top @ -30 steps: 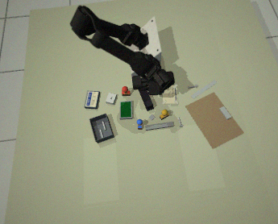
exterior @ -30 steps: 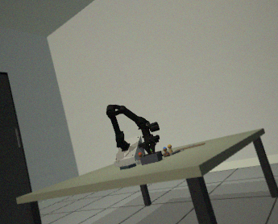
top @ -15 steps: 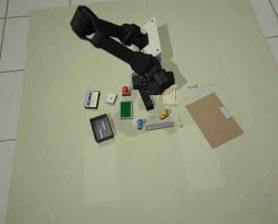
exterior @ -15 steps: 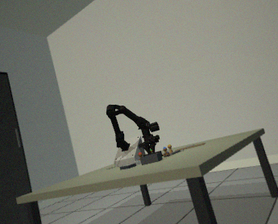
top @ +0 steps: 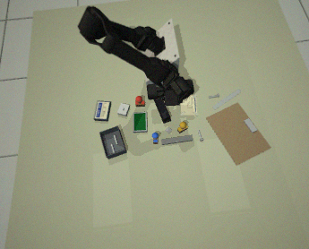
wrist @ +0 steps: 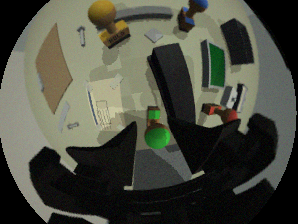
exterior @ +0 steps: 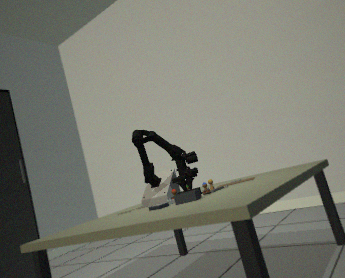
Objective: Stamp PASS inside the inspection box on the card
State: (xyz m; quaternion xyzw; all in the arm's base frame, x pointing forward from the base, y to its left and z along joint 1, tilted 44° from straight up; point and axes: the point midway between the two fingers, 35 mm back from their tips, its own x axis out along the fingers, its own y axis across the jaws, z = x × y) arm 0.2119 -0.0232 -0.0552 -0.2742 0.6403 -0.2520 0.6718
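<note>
The green-knobbed stamp (wrist: 157, 138) stands between and below my gripper's fingertips in the wrist view; its base shows a green patch, and I cannot read any word on it. My gripper (wrist: 152, 121) is open, with a finger on each side of the stamp and no visible grip on it. The arm hides the stamp in the top view. The green ink pad (top: 141, 122) (wrist: 217, 65) lies open. The pale card (top: 189, 107) (wrist: 114, 100) lies beside the gripper, with fine printed lines; I cannot make out a print in its box.
A long black block (top: 162, 110) (wrist: 175, 75) is close beside the gripper. Red (top: 140, 99) (wrist: 229, 116), blue (top: 155, 135) (wrist: 198, 4) and yellow (top: 183, 125) (wrist: 102, 13) stamps stand around. A grey bar (top: 177, 140), dark tray (top: 106, 145) and brown board (top: 235, 134) lie farther out.
</note>
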